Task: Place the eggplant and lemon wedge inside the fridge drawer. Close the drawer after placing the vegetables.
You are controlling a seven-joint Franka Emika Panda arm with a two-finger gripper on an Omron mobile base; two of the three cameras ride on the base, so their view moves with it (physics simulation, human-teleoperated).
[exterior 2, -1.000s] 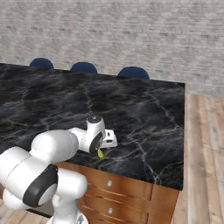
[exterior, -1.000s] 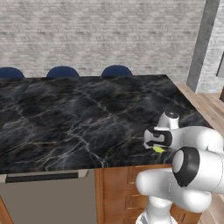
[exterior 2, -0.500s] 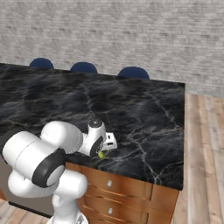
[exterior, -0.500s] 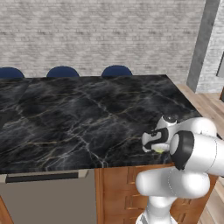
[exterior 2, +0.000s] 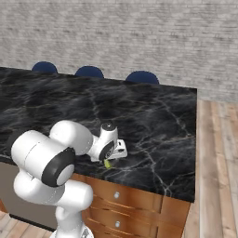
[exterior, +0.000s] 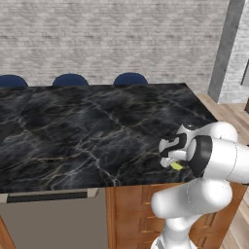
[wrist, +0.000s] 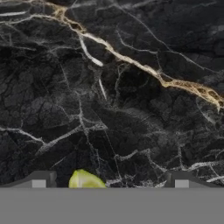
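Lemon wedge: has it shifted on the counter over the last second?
No. The lemon wedge sits at the same spot by the near edge of the counter, under the open hand.

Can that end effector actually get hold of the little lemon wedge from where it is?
Probably yes. The end effector is open right over the lemon wedge on the dark marble counter, and nothing lies between its tips.

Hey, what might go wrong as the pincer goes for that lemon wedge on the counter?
1. In the hand view the lemon wedge lies off-center, close to one fingertip, so the open pincer may nudge it aside on closing.
2. The wedge lies near the counter edge; a push may knock it off.
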